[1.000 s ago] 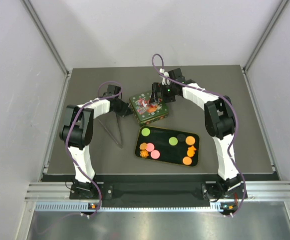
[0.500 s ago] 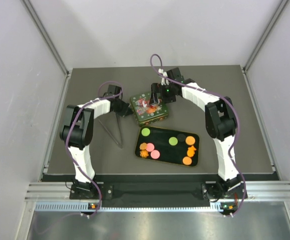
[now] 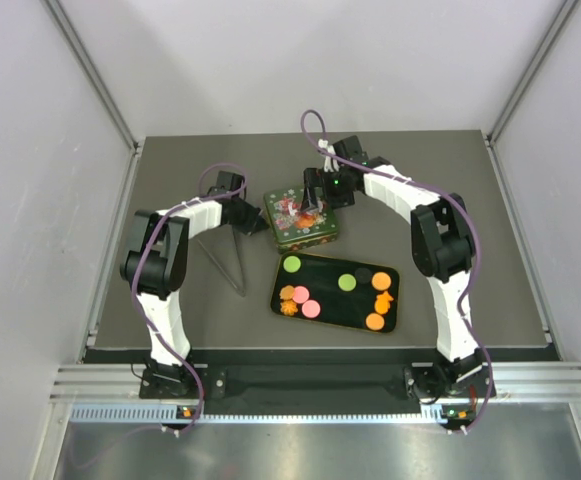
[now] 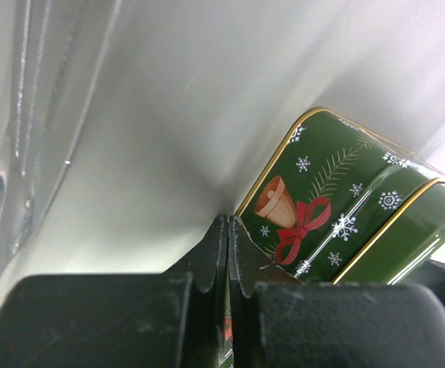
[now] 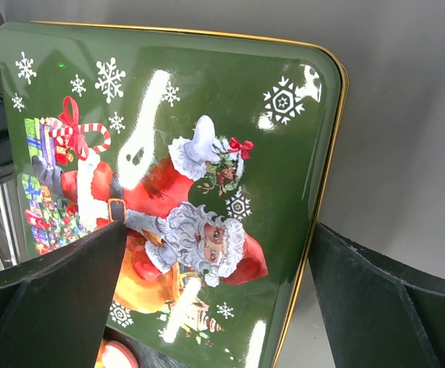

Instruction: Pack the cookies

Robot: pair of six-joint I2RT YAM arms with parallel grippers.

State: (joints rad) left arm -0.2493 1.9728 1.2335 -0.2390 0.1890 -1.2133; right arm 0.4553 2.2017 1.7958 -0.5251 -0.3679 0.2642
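Finding 1, cookies. The cookies (orange, pink and green pieces, nine countable from above) lie loose on the black tray. The tray sits on the table, on the side of the arm bases. None is held or packed.

Finding 2, container. A green Christmas tin stands just beyond the tray's far edge, with its Santa lid still on.

Finding 3, left tool. It is closed tight with nothing between its fingers. Its tips rest against the tin's left side by a corner, which I judge to be a bracing contact.

Finding 4, right tool. It hangs directly above the lid with its jaws spread fully wide, and it holds nothing. One finger stands clear outside the lid's gold rim. The opposite finger is over the lid's face in the wrist view, well inside the other edge.

Governing relation. The tin lies straight below the right tool, and the jaws are set across only one rim of the lid. The cookies lie further back towards the bases, beyond the tin's near edge, well apart from both tools.

Assessment. The step in hand appears to be removing the lid, as no packing can begin until it is off. The right arm is better placed for that. The coming descent depends on both fingers passing outside the rim. If the opposite finger lands on the lid face, the jaws would probably skid on the glossy surface.
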